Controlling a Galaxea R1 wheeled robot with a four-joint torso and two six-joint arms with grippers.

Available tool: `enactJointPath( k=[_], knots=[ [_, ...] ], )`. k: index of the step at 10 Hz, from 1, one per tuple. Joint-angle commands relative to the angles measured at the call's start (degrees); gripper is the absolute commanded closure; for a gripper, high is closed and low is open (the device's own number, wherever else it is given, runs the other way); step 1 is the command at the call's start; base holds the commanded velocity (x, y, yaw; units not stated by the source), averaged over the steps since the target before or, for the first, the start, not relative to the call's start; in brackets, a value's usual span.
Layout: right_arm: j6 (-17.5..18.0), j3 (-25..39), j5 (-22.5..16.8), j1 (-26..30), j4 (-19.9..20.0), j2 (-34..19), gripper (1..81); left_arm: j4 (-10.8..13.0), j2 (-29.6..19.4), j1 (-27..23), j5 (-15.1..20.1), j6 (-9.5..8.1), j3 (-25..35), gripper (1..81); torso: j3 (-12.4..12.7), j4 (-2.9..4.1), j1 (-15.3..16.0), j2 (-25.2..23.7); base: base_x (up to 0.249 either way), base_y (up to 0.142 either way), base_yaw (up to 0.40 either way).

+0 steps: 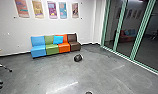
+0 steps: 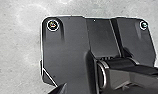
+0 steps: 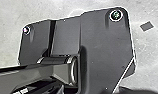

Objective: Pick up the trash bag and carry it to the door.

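Bag (image 1: 78, 58), black, sits on the floor (image 1: 100, 72) in front of the sofa (image 1: 52, 49), near its brown end. Glass wall (image 1: 125, 32) stands to my right. Whether either hand is spread or closed, I cannot tell.

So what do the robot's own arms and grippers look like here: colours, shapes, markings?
Left wrist view: angular, dark grey jointed bar with a silvery ring at its joint, beside a wide near-black plate with round, pale-rimmed corner fittings. Right wrist view: matching parts, plus blocky white marks by the bar. Can't make out the grippers' colour or shape.
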Motion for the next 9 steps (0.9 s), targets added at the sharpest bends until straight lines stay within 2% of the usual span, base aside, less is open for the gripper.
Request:
enactJointPath(
  k=[1,3,4,5,6,7,8,9],
  knots=[
    [-0.4,0.4,-3.2,1.9,-0.4,-0.1,1.0,-0.5,-0.3,-2.9,3.1,-0.09,0.0,1.0,-3.7,0.0,0.0,0.0,0.185,0.0,0.0],
    [-0.5,0.6,-3.2,1.9,-0.6,0.0,1.0,-0.5,-0.3,-2.9,3.0,-0.1,0.0,1.0,-7.5,0.0,0.0,0.0,0.185,0.0,0.0],
    [-0.4,0.6,-3.2,1.9,-0.6,0.0,1.0,-0.5,-0.3,-2.9,3.0,-0.1,0.0,1.0,-4.5,0.0,0.0,0.0,0.185,0.0,0.0],
    [-0.4,0.6,-3.1,1.9,-0.7,0.0,1.0,-0.5,-0.2,-2.9,3.0,-0.1,0.0,1.0,-5.9,0.0,0.0,0.0,0.185,0.0,0.0],
    [-0.5,0.6,-3.2,1.9,-0.8,0.1,1.0,-0.5,-0.2,-2.9,3.0,-0.1,0.0,1.0,-6.3,2.13,0.0,0.0,0.185,0.0,0.0],
    [-0.5,0.6,-3.1,1.9,-0.8,0.1,1.0,-0.5,-0.2,-2.9,3.0,-0.1,0.0,1.0,-6.8,5.53,0.0,0.0,0.185,0.0,0.0],
    [-0.5,0.6,-3.1,2.0,-0.8,0.2,1.0,-0.5,-0.2,-2.9,3.0,-0.1,0.0,1.0,-7.0,6.04,0.0,0.0,0.185,0.0,0.0],
    [-0.5,0.5,-3.1,2.0,-0.6,0.1,1.0,-0.4,-0.2,-2.9,3.1,-0.1,0.0,1.0,-7.1,1.76,0.0,0.0,0.186,0.0,0.0]
  ],
)
